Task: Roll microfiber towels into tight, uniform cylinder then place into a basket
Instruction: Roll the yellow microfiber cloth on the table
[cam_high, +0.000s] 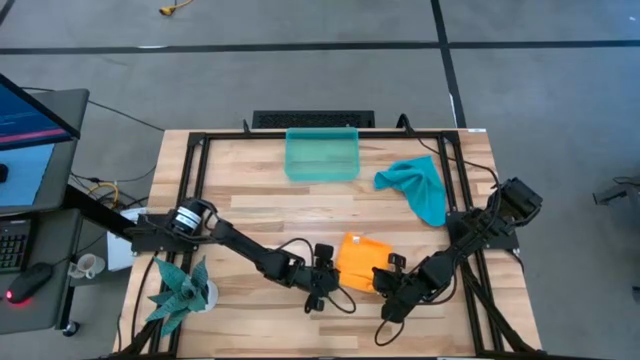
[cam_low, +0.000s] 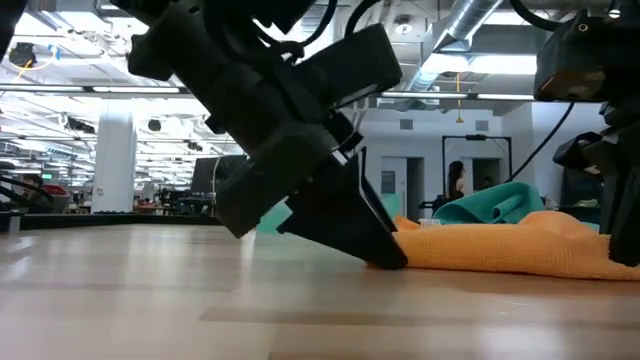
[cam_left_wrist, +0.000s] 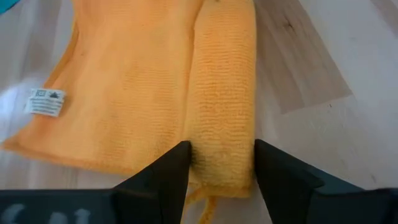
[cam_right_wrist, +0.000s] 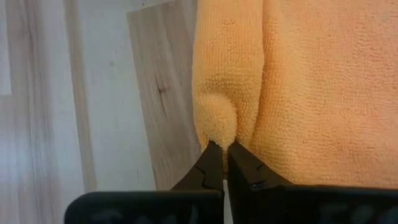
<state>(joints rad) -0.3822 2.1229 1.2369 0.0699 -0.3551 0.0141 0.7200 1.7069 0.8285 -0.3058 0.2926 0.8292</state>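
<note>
Only white label (cam_left_wrist: 45, 102) on orange towel (cam_left_wrist: 137, 87), print unreadable.

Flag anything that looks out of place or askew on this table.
The teal towel lies crumpled beside the basket, not flat or rolled. The orange towel is only rolled along one edge, lying skewed to the table edges. Nothing looks spilled or damaged.

Clearance and obstructions, wooden table (cam_high: 250, 205)

Open board across the middle, between the basket (cam_high: 322, 155) at the far edge and the orange towel (cam_high: 358, 262) near the front. Blocked: both grippers, left gripper (cam_high: 318, 292) and right gripper (cam_high: 385, 300), crowd that towel's front edge; teal towel (cam_high: 420, 186) lies by the right rail; spiky plant (cam_high: 180, 288) fills the front-left corner; black frame (cam_high: 190, 165) rims the table.
</note>
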